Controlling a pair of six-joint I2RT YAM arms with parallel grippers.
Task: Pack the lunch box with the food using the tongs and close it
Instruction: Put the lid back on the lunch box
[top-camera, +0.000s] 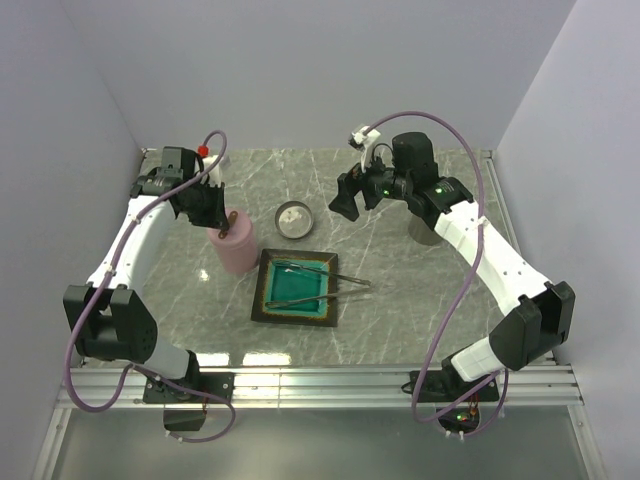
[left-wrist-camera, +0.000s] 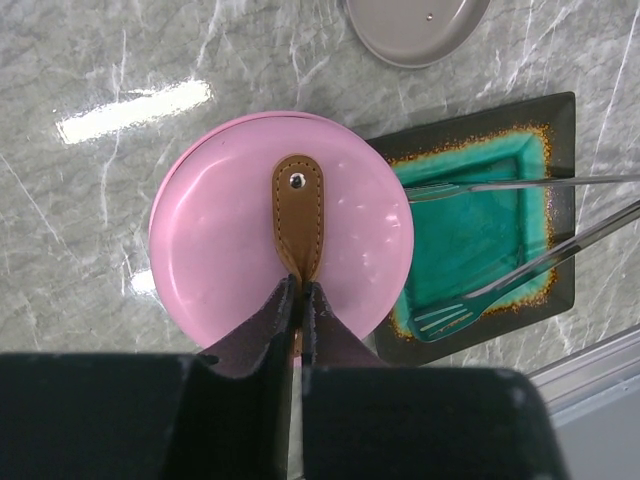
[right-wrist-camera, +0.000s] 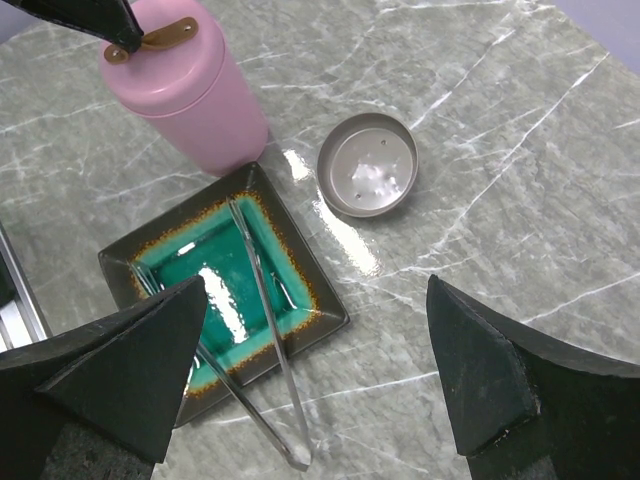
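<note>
We see left jaws pinching the lid strap (left-wrist-camera: 298, 205), right jaws wide open; retreating unreleased could tip lunch box (right-wrist-camera: 205, 115) beneath them

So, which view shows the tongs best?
The right wrist view: the tongs lie large across the plate, both arms and the joint in view. The top view shows the tongs whole but small. The left wrist view shows their tips and much of both arms; the joint end leaves the frame.
</note>
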